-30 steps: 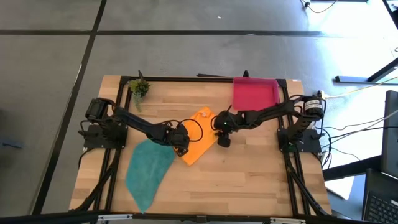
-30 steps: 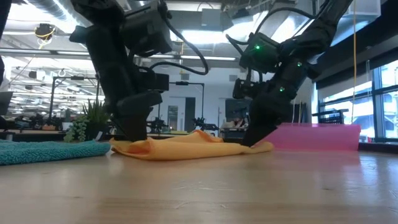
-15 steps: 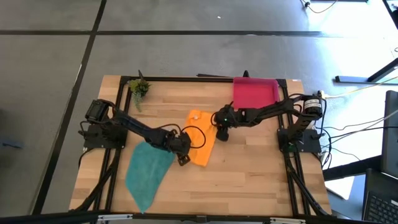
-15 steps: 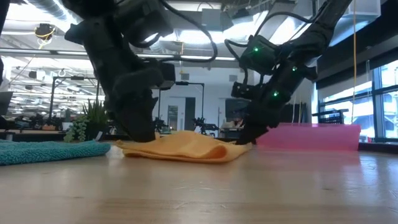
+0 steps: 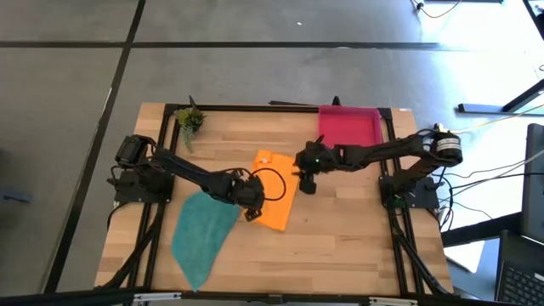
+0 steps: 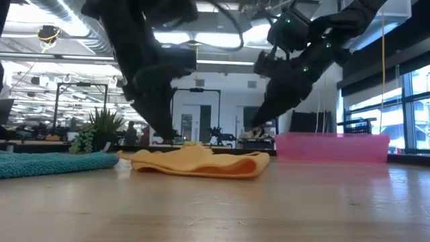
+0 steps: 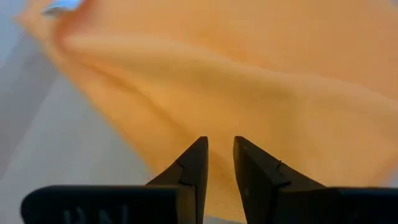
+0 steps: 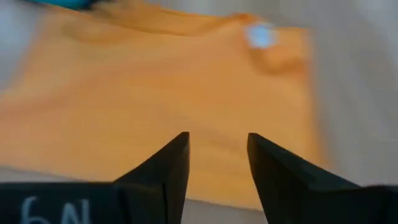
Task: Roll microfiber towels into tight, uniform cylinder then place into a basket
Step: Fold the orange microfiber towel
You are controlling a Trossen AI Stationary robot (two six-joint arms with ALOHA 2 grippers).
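**Orange towel folded over, both grippers lifted off it**

Orange towel [image 5: 274,189] lies on the wooden table [image 5: 340,238] near its middle, now a narrower folded strip than a second ago, when it spread wider with a raised hump between the two arms. In the low view it rests flat with a rounded fold at its end toward the basket [image 6: 334,146].

Left gripper [image 5: 252,210] hangs over the towel's edge on the side away from the basket. Its fingers [image 7: 194,163] stand slightly parted with nothing between them, released just above the cloth. A second ago it was pressed down on the towel; now it sits a little higher.

Right gripper [image 5: 308,185] hovers at the towel's edge nearest the basket, its fingers [image 8: 175,163] apart and empty. In the low view it has risen clear of the cloth, whereas before its tip touched the towel.

Teal towel [image 5: 202,232] lies flat beyond the orange towel, on the side away from the basket, unchanged. The pink basket [image 5: 347,127] stays at the table's far edge, and a small plant [image 5: 190,120] stands at the far corner opposite the basket.
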